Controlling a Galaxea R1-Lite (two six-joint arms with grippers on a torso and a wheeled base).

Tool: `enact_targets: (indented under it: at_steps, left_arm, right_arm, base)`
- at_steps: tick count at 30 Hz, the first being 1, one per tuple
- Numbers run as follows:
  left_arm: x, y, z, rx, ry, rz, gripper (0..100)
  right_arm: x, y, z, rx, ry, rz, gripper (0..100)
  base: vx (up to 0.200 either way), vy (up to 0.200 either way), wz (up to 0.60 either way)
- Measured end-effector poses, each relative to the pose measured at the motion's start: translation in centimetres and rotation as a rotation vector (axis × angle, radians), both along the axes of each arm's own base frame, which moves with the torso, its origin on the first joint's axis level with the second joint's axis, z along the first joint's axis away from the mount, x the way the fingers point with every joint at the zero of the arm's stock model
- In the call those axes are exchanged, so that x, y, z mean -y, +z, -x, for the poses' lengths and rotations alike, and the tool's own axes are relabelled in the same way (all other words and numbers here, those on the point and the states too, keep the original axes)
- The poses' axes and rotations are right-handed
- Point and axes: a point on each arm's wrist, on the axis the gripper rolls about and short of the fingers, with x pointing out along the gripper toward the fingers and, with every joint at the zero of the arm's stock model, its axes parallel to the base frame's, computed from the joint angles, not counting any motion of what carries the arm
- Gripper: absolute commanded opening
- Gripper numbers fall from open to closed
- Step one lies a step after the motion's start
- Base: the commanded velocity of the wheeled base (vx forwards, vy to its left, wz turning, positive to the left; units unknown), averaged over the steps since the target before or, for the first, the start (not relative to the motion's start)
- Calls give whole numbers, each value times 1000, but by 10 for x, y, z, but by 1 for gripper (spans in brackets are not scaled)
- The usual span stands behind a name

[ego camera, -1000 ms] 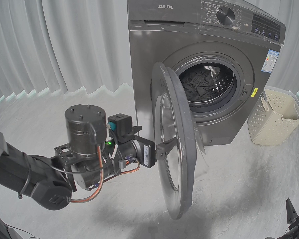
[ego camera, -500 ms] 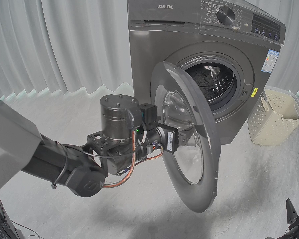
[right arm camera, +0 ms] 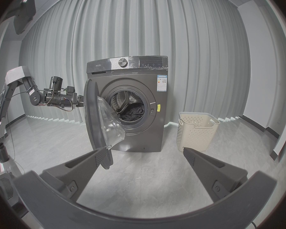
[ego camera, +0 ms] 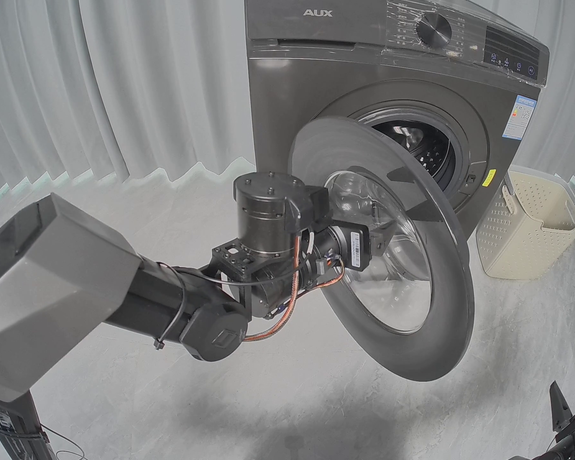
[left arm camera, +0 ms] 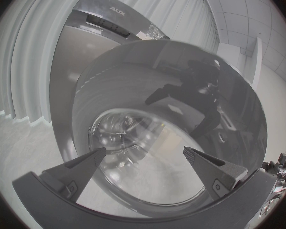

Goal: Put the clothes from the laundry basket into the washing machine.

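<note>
Left end effector [left arm camera: 144, 151]: fingers spread wide, holding nothing, squarely facing the outer face of the door [ego camera: 428, 327], which lies dead ahead of it. Whether they touch, I can't tell. The door hangs about half shut on its hinge on the washing machine [ego camera: 287, 97]. Judgement: the left arm is the nearer one and should push along its own axis. Right end effector [right arm camera: 143, 149]: open, empty, low, well apart. Dark clothes [right arm camera: 132, 112] sit in the drum. Laundry basket [ego camera: 530, 231] stands just beside the machine; its inside bottom is hidden.
</note>
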Motion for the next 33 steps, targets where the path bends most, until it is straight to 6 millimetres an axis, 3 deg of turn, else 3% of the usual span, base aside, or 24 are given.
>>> enact_targets:
  at_steps: [6, 12, 25, 33]
  left_arm:
    - [-11, -24, 11, -71, 10, -60, 100]
    - [-41, -37, 46, -136, 20, -134, 100]
    - [-157, -13, 156, -59, 62, -156, 100]
    - [-227, -19, 206, -13, 191, -150, 100]
  right_arm:
    - [0, 0, 0, 0, 0, 0, 100]
    - [0, 0, 0, 0, 0, 0, 100]
    - [0, 0, 0, 0, 0, 0, 100]
    - [0, 0, 0, 0, -2, -2, 100]
  base:
    - [0, 0, 0]
    - [0, 0, 0]
    - [0, 0, 0]
    - [0, 0, 0]
